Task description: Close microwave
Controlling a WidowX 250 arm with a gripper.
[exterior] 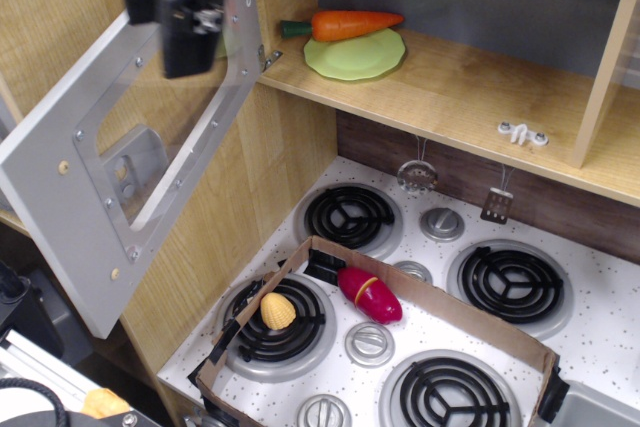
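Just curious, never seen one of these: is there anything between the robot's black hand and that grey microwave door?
Nothing visible. In this one camera view the gripper overlaps the open microwave door at its upper window edge; whether its fingers touch it cannot be told.

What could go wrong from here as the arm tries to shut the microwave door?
1. The claw sits over the upper part of the open microwave door, near the hinge; a push there may have little leverage, and the claw could slip on the clear window.
2. A wide sweep along the shelf could knock the carrot or green plate.
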